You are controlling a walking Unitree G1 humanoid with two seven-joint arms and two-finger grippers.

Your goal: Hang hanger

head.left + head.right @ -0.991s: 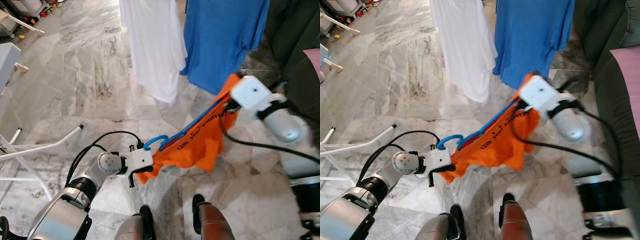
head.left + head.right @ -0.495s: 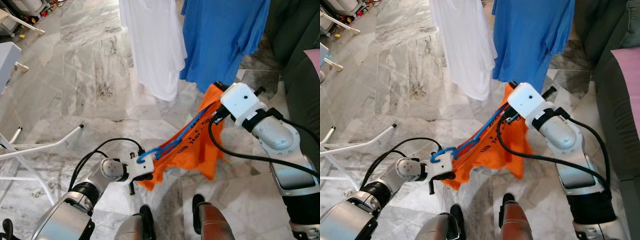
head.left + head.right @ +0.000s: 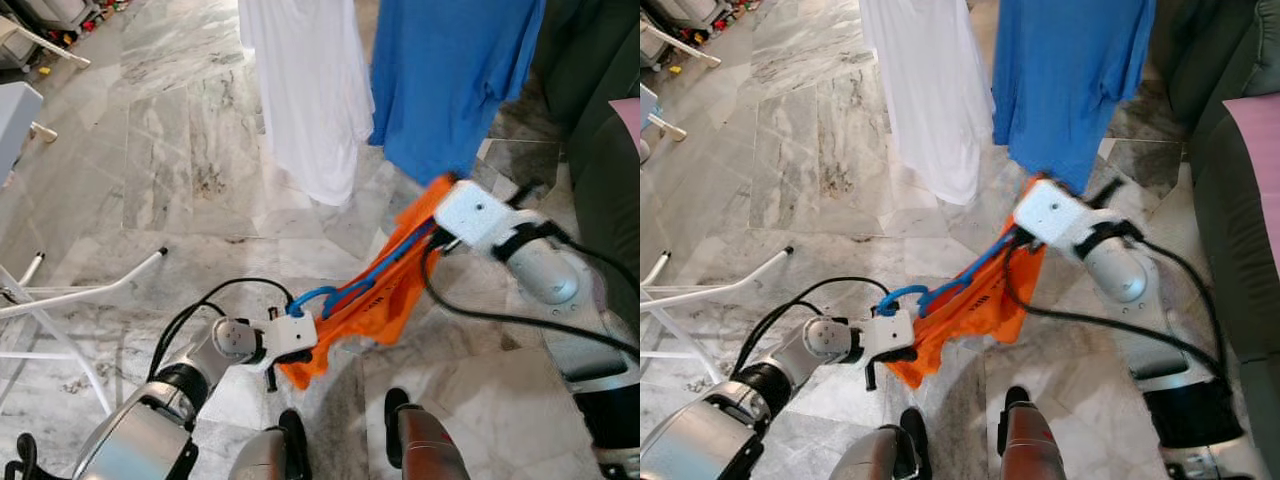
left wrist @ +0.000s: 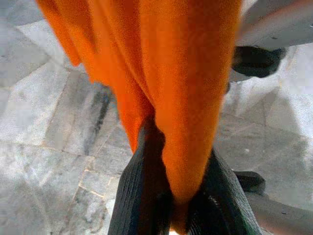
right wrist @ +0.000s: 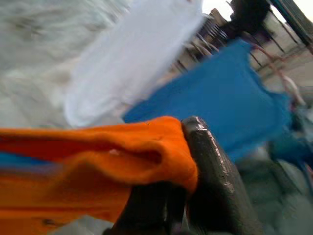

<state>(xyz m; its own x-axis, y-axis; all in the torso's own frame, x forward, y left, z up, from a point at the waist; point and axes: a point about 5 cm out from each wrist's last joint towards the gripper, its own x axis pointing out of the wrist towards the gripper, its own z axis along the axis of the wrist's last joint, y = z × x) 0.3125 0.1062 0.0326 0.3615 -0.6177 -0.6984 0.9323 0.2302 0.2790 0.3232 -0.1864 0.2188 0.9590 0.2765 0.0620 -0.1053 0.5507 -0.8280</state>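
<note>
Marble floor (image 3: pixel 150 150) lies below hung white shirt (image 3: pixel 310 90) and blue shirt (image 3: pixel 450 80); both left gripper (image 4: pixel 171 205) and right gripper (image 5: pixel 188 196) seem clamped on orange shirt (image 3: pixel 385 300) threaded on blue hanger (image 3: pixel 345 295), held between them

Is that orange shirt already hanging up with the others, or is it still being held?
Still held. The orange shirt, on its blue hanger, stretches between the left tool and right tool, below the hung white shirt and blue shirt.
</note>
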